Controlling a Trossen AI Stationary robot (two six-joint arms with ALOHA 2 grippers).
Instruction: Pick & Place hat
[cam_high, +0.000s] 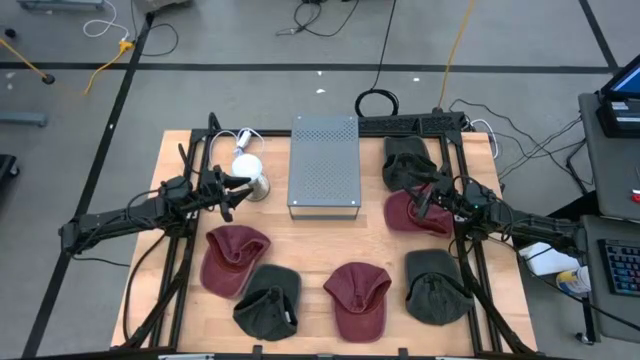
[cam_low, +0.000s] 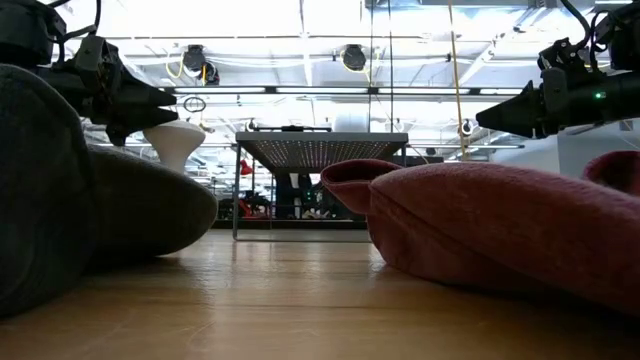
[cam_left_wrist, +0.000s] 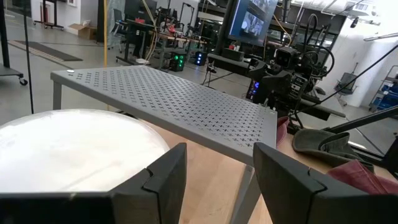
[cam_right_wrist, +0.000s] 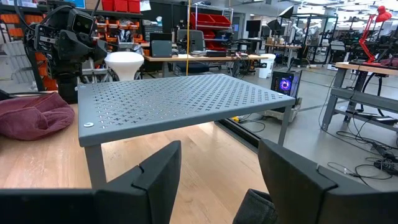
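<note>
Several hats lie crown up on the wooden table. Three are maroon (cam_high: 235, 258) (cam_high: 358, 298) (cam_high: 415, 214) and three are dark grey-green (cam_high: 268, 302) (cam_high: 435, 287) (cam_high: 407, 162). My left gripper (cam_high: 236, 190) (cam_left_wrist: 214, 180) hovers open, level, at the table's left, beside a white domed stand (cam_high: 247, 168). My right gripper (cam_high: 426, 199) (cam_right_wrist: 217, 180) hovers open, level, at the right, above the far maroon hat's edge. Nothing is between either pair of fingers. In the low view a maroon hat (cam_low: 500, 225) and a dark hat (cam_low: 100, 210) fill the foreground.
A grey perforated metal stand (cam_high: 324, 165) (cam_left_wrist: 168, 99) (cam_right_wrist: 180, 99) sits on legs at the table's far middle, between the two grippers. Black frame rails (cam_high: 180, 260) run along the table's left and right sides. Bare wood (cam_high: 320, 240) shows in the middle.
</note>
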